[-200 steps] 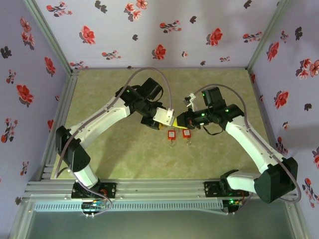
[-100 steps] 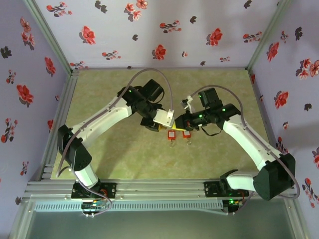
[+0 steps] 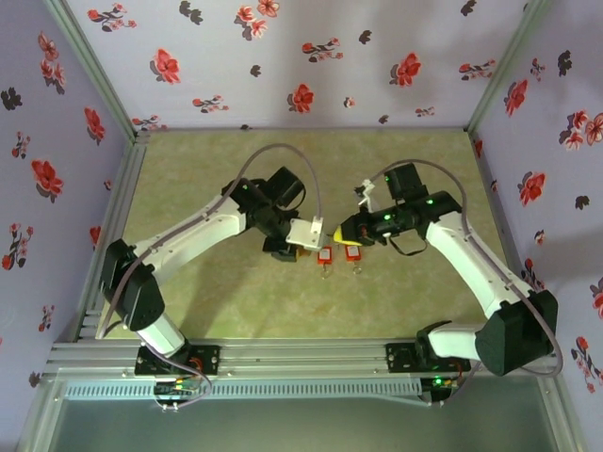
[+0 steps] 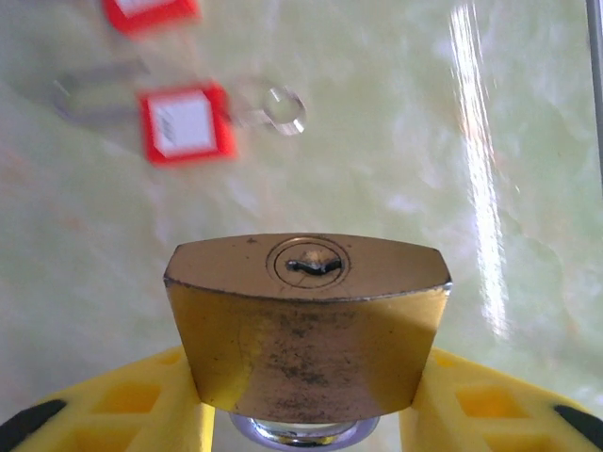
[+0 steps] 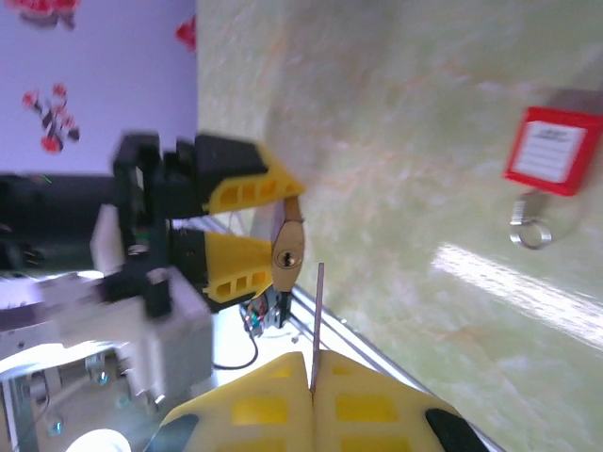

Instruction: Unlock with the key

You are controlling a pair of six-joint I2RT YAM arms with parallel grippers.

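— Where's the brass padlock [image 4: 306,325]?

— Off the table [image 3: 207,169], near its middle, held across its flat sides by the left gripper [image 4: 306,400]. The yellow fingers [image 4: 141,400] stand part-way open, one against each face. The keyway [image 4: 308,264] is in view from that wrist, and a bit of the steel shackle [image 4: 303,431] shows underneath.

— And the key [image 5: 318,315]?

— In the right gripper [image 5: 313,372]. Its fingers are pressed together on the key, and the thin blade sticks straight out beyond the tips.

— Is it in the lock?

— Not yet. From the right wrist, the blade's tip sits just beside the padlock's keyway end, a little off to one side. I cannot tell if they touch.

— Anything else?

— Two red tags [image 3: 325,255] lie on the table below the grippers, near each other, with a key ring [image 5: 529,226] on each.
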